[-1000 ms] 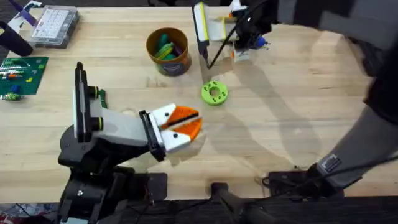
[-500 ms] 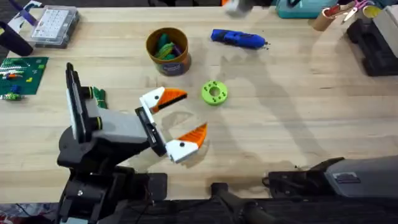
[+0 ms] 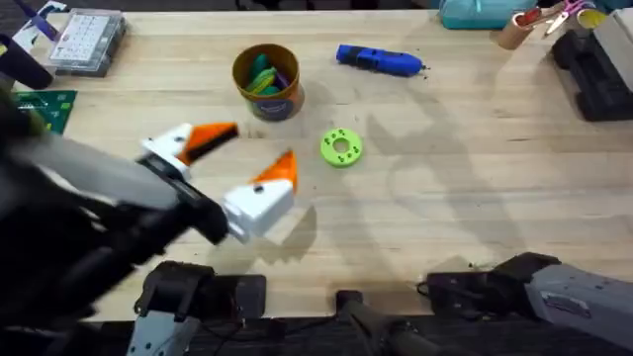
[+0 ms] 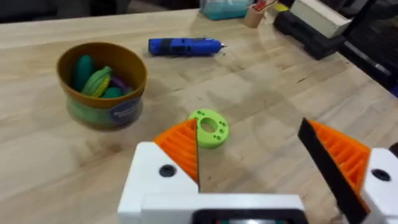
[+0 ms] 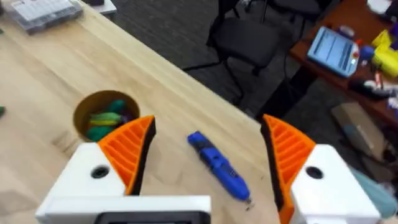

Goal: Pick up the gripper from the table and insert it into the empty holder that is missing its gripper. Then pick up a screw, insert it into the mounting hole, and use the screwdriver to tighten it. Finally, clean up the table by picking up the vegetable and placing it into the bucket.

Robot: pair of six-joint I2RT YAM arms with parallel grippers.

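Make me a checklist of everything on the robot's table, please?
Surface: wooden table.
Job's things: blue screwdriver lying flat near the far edge; bucket upright with toy pieces inside.
Clutter: green disc with holes; clear parts box; green board.
Grippers: left gripper open, empty, near the disc; right gripper open, empty, facing the screwdriver.
Cables: black ones at the near edge.
Surroundings: a chair beyond the table.

On my light wooden table (image 3: 475, 168), a bright green disc with holes (image 3: 342, 148) near the middle, a clear plastic parts box (image 3: 87, 40) at the far left corner, a green circuit board (image 3: 54, 107) just nearer along that edge, a teal item (image 3: 475, 12) at the far edge
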